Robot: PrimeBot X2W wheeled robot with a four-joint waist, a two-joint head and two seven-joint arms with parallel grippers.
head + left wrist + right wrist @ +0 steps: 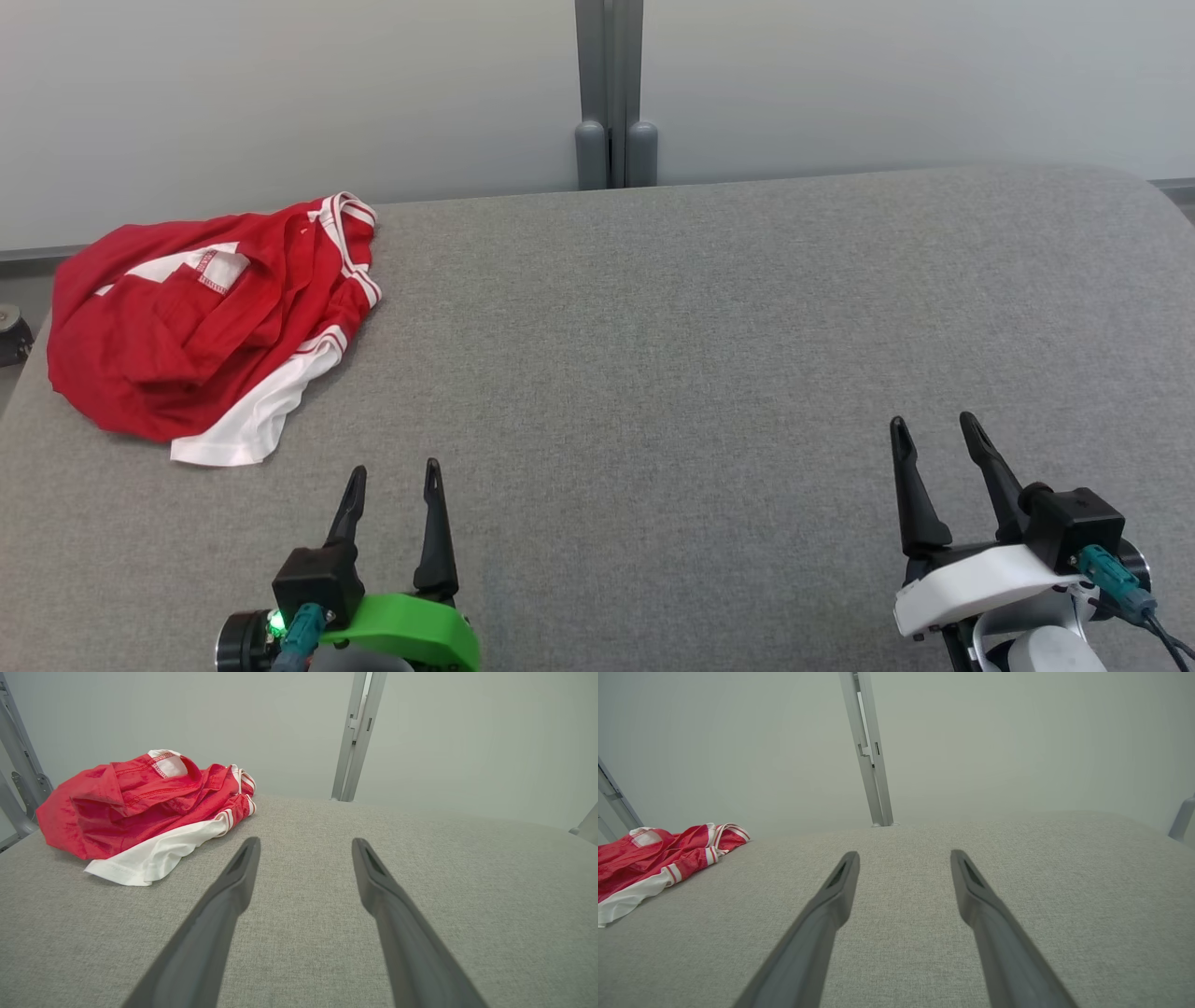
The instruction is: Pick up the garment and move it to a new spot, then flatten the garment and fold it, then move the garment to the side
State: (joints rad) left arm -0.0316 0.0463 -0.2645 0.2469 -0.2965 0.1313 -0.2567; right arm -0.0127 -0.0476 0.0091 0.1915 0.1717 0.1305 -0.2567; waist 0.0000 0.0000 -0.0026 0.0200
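The garment (201, 322) is a crumpled red piece with white panels and striped trim, heaped at the far left corner of the grey table (672, 336). It lies ahead and to the left of my left gripper (394, 474), which stands open near the front edge, fingers apart and empty. Through the left wrist view the garment (140, 807) sits beyond the left fingertip, and the left gripper (306, 844) holds nothing. My right gripper (934, 427) is open at the lower right, far from the cloth. In the right wrist view the garment (654, 858) shows at the left edge, and the right gripper (905, 857) is empty.
A grey metal post (611, 93) stands behind the table's far edge against a pale wall. The table's rounded far right corner (1120, 191) curves away. Bare grey fabric spreads across the middle and right of the table.
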